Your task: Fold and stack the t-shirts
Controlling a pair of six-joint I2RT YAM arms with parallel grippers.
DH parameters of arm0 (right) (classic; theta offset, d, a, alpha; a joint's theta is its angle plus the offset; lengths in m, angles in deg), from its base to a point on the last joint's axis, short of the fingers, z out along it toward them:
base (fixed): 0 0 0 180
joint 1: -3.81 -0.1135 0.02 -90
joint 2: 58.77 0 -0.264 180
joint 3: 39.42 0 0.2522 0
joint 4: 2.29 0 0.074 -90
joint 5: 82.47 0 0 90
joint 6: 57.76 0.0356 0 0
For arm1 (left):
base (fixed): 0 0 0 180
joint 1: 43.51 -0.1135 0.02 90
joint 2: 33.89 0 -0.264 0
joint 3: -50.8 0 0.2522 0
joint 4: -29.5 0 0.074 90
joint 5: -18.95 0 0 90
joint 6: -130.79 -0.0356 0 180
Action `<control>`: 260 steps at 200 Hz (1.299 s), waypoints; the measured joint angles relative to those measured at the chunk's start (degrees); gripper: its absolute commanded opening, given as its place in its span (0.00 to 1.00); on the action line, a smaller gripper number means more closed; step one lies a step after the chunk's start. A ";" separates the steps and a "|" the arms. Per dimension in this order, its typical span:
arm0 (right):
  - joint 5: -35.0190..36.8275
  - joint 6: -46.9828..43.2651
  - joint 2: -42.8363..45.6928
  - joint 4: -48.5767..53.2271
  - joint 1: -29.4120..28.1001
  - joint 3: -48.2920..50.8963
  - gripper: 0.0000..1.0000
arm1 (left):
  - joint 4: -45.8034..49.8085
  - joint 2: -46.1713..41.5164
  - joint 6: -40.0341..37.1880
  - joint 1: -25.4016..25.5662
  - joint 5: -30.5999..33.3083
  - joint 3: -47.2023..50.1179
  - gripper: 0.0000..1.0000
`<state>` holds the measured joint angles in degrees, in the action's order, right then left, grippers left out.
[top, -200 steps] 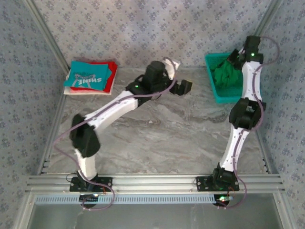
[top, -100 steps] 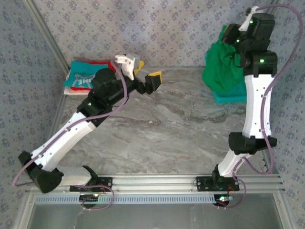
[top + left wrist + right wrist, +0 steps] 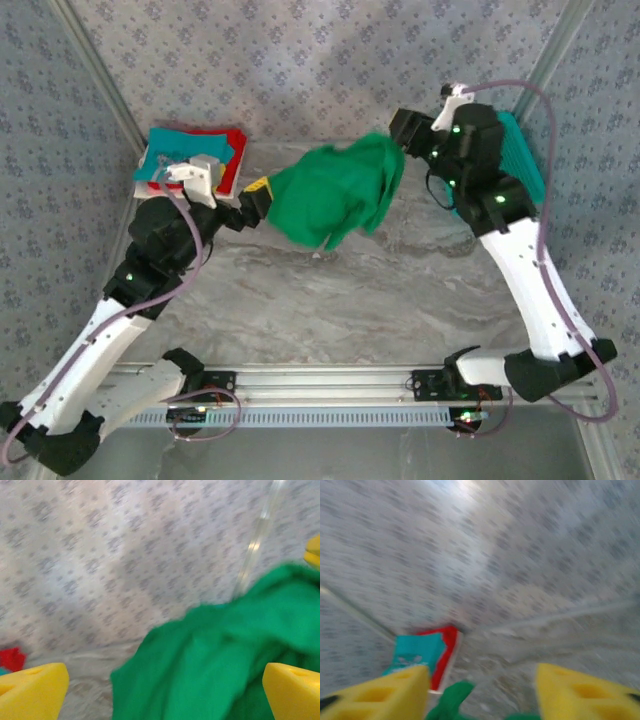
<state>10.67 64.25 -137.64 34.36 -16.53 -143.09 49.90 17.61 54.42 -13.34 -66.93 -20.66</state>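
**Where everything's sitting right now**

The loose t-shirt is bunched over the back middle of the table; it's flanked by the left gripper on its left and the right gripper on its right; the folded stack of t-shirts is parked in the back-left corner; the basket is tucked at the back right, just beyond the right gripper.

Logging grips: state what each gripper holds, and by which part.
Right gripper is opening, just letting go of one end of the green t-shirt; left gripper stands open and empty.
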 measured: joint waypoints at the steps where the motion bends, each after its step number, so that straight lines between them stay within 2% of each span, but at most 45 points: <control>1: 0.00 0.11 -0.26 -0.04 0.13 0.17 0.91 | 0.04 0.11 0.02 -0.15 0.00 0.17 0.99; 17: -0.35 1.18 -6.73 -0.44 2.71 3.56 0.88 | 1.36 3.45 1.90 -3.28 -1.01 3.87 0.98; 36: -1.05 0.22 -10.64 0.02 4.11 9.27 0.87 | 5.40 9.09 3.74 -3.91 -2.10 7.02 0.98; 53: -2.75 -1.51 -10.01 1.53 3.15 13.86 0.85 | 8.50 10.05 6.10 -3.87 -2.36 11.15 0.99; 82: -6.16 -4.22 -6.67 1.79 -0.04 19.85 0.82 | 11.34 5.66 11.08 -4.31 -1.79 19.04 0.97; 119: -8.57 -5.55 -3.82 -1.44 -5.31 33.68 0.82 | 13.09 2.12 15.50 -5.09 -1.22 24.90 0.96; 147: -9.42 -5.51 -3.87 -2.01 -7.67 39.47 0.84 | 13.16 2.29 17.59 -5.77 -0.61 28.22 0.96; 158: -9.42 -5.51 -3.87 -2.75 -7.98 40.28 0.84 | 13.07 3.13 18.47 -7.15 -0.37 28.74 0.94; 169: -9.46 -5.51 -3.91 -4.11 -8.11 40.87 0.82 | 12.61 4.17 19.08 -9.18 -0.44 29.05 0.88; 188: -10.10 -5.51 -4.90 -6.08 -8.11 41.09 0.80 | 9.94 6.25 19.87 -12.85 -1.29 30.08 0.87; 222: -11.45 -5.88 -9.51 -9.81 -8.61 40.94 0.55 | 5.03 12.22 19.45 -15.50 -2.03 30.27 0.85; 247: -11.78 -5.97 -12.55 -10.64 -8.94 39.87 0.46 | 2.08 19.04 18.80 -17.88 -3.32 29.22 0.81; 260: -11.74 -6.34 -13.09 -10.71 -9.09 38.91 0.46 | 0.83 22.73 18.45 -18.78 -3.69 27.67 0.81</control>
<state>-1.07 57.91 -150.73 23.65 -25.62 -104.19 50.73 40.34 72.87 -32.11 -70.62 7.01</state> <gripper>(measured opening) 0.463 0.814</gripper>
